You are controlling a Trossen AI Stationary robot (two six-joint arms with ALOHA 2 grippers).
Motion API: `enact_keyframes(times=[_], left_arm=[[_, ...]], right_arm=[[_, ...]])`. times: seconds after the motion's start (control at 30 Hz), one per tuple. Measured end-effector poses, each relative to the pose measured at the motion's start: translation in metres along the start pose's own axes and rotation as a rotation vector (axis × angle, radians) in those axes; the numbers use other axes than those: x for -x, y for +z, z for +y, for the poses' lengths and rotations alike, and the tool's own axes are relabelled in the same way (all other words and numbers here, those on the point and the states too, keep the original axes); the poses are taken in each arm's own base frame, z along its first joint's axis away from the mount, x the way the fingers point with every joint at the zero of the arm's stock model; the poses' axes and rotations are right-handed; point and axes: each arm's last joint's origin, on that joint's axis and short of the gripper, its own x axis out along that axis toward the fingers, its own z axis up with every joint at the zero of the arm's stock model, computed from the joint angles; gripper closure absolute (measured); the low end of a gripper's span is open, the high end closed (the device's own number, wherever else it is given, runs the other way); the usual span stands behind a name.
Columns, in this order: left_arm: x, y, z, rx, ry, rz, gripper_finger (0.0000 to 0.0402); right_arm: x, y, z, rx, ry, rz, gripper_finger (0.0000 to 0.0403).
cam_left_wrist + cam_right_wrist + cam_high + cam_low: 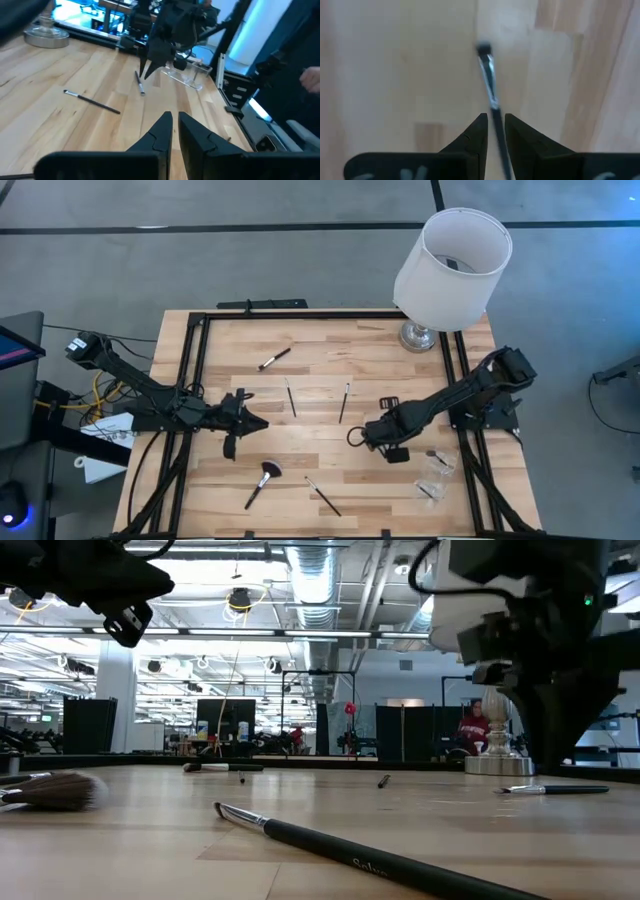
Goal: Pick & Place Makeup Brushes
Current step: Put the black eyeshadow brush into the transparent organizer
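With a slim makeup brush (492, 100) under my slightly open, empty right pincer (494, 131) on the bench (320, 470), I judge grasping comes next.

Left arm reaching in from 9 o'clock, left gripper (262, 423) near table centre, fingers (162, 131) nearly together, nothing between them, right arm stretching in from 3 o'clock, right gripper (354, 437) empty over a thin brush (490, 90), tips pointing nearly straight down

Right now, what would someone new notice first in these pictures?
Probably the big white lamp standing at the table's far right corner. Next, the right gripper near the table's middle, its jaws slightly open above a thin makeup brush, with more black brushes scattered over the wooden table.
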Motion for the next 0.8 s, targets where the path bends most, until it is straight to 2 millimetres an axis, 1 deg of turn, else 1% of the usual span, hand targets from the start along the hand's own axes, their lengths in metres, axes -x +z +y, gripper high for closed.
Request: enact_keyframes(times=[0.13, 0.27, 0.33, 0.47, 0.63, 0.8], left_arm=[[0.0, 0.001, 0.001, 0.036, 0.042, -0.017, 0.0374], [0.0, 0.001, 0.002, 0.064, 0.058, -0.026, 0.0374], [0.0, 0.001, 0.002, 0.072, 0.065, -0.029, 0.0374], [0.0, 0.001, 0.002, 0.073, 0.083, -0.037, 0.0374], [0.0, 0.002, 0.003, 0.074, 0.097, -0.043, 0.0374], [0.0, 0.002, 0.003, 0.074, 0.097, -0.043, 0.0374]], right_arm=[[-0.004, -0.001, -0.007, 0.024, 0.0, 0.012, 0.0347], [-0.012, -0.003, -0.009, 0.014, 0.06, 0.003, 0.0347], [-0.016, -0.006, -0.01, 0.009, 0.094, 0.008, 0.0347], [-0.018, -0.008, -0.008, 0.016, 0.093, 0.017, 0.0347], [-0.023, -0.008, -0.006, 0.021, 0.077, -0.028, 0.0347], [-0.029, -0.012, -0.006, 0.01, 0.08, -0.053, 0.0347]])
